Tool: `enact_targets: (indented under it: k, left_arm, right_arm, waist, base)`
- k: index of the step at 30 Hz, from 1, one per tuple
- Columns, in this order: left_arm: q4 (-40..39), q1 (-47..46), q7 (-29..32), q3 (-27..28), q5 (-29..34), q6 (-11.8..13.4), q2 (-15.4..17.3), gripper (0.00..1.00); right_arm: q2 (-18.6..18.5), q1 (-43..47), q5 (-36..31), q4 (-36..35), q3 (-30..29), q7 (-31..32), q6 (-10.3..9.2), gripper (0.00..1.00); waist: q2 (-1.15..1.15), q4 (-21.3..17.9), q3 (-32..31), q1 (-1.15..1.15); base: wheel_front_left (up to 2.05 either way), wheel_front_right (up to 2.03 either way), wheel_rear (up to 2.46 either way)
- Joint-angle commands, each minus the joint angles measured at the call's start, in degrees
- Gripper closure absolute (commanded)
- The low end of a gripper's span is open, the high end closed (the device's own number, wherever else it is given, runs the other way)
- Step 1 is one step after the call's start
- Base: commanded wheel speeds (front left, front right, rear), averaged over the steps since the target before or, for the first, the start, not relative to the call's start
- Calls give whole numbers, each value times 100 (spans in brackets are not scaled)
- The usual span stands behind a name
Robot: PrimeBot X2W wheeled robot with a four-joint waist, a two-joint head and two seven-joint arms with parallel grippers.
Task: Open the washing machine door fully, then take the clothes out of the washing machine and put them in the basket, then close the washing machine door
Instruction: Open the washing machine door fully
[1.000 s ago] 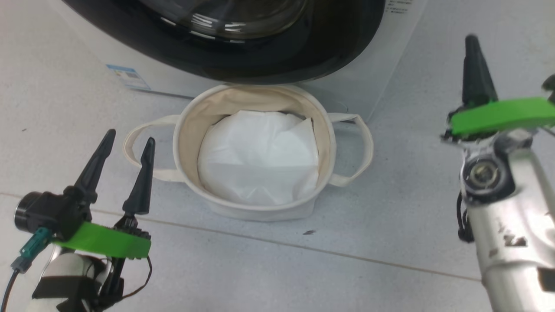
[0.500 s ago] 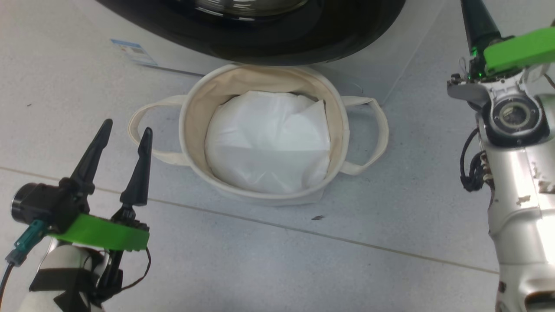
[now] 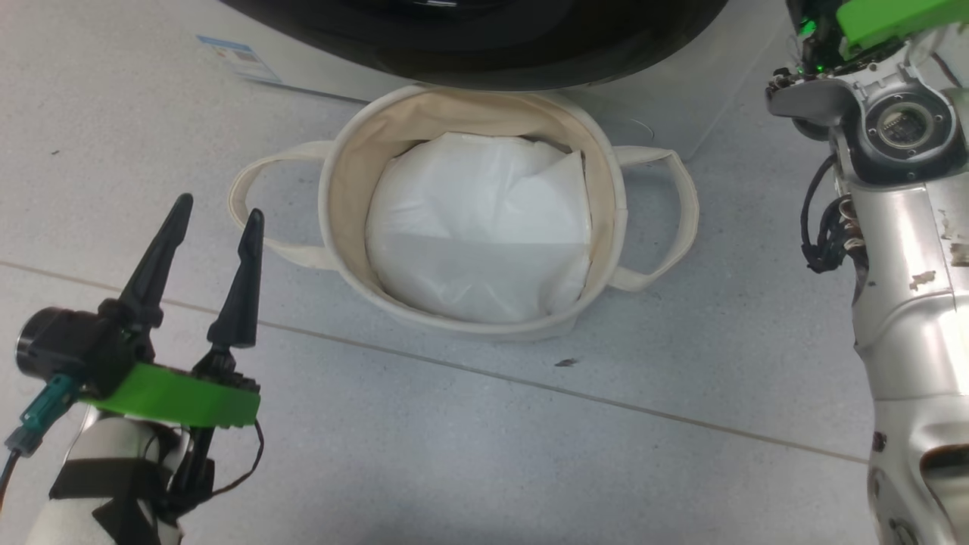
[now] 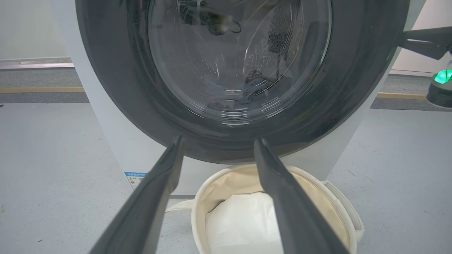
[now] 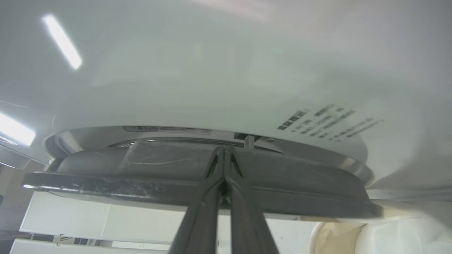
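Left fingers (image 3: pixel 239 280) spread, empty. Right wrist view: right fingers (image 5: pixel 206 211) shut at door (image 5: pixel 289 183) edge; machine (image 5: pixel 212 70) print (image 5: pixel 325 120) illegible.

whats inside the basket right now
The basket holds a crumpled white liner with nothing lying on it. The liner covers the bottom, so anything beneath it is hidden.

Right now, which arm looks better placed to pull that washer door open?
Right. The right end effector, fingers together, is up at the edge of the washing machine door. The left end effector stands open, low by the basket, off the door.
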Motion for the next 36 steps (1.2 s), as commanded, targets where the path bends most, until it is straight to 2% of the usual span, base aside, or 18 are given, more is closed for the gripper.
enact_targets:
  k: [1, 5, 9, 15, 19, 21, 27, 32, 36]
  left_arm:
    - [-189, -110, -68, 268, -20, -32, 168, 0]
    - [-172, -97, -68, 278, -17, -32, 153, 0]
    - [-155, -77, -68, 292, -22, -32, 155, 0]
    - [-66, 28, -68, 277, 1, -32, 178, 0]
    - [-34, 84, -68, 258, 14, -32, 197, 0]
    - [-32, 101, -68, 259, 15, -32, 195, 0]
    - [-15, 132, -68, 254, 10, -32, 139, 0]
    - [32, 145, -68, 268, 14, -32, 94, 0]
    - [70, 158, -68, 258, 24, -32, 62, 0]
  right_arm:
    - [156, -223, 1, -128, 91, 92, 1, 100]
    - [182, -357, 91, 132, 151, 401, 1, 100]
    - [217, -373, 239, 350, 314, 1010, 1, 100]
    - [248, -121, 317, 553, 605, 1892, 1, 100]
    - [250, 56, 326, 573, 654, 2263, 1, 100]
    - [229, 86, 280, 468, 591, 2244, 1, 100]
    - [201, 36, 73, -82, 136, 1607, 1, 100]
    - [250, -95, -81, 44, 55, 1524, 1, 100]
    - [315, -221, -127, 270, 110, 1699, 1, 100]
  waist:
    - [0, 1, -4, 0]
    - [0, -2, -33, 0]
    - [0, -29, -93, 0]
    - [0, -147, -325, 0]
    - [0, -197, -448, 0]
    - [0, -199, -483, 0]
    - [0, -89, -480, 0]
    - [0, -2, -477, 0]
    - [0, 22, -517, 0]
  base:
    - [0, 0, 0]
    - [0, 0, 0]
    - [0, 0, 0]
    - [0, 0, 0]
    - [0, 0, 0]
    - [0, 0, 0]
    - [0, 0, 0]
    - [0, 0, 0]
    - [0, 0, 0]
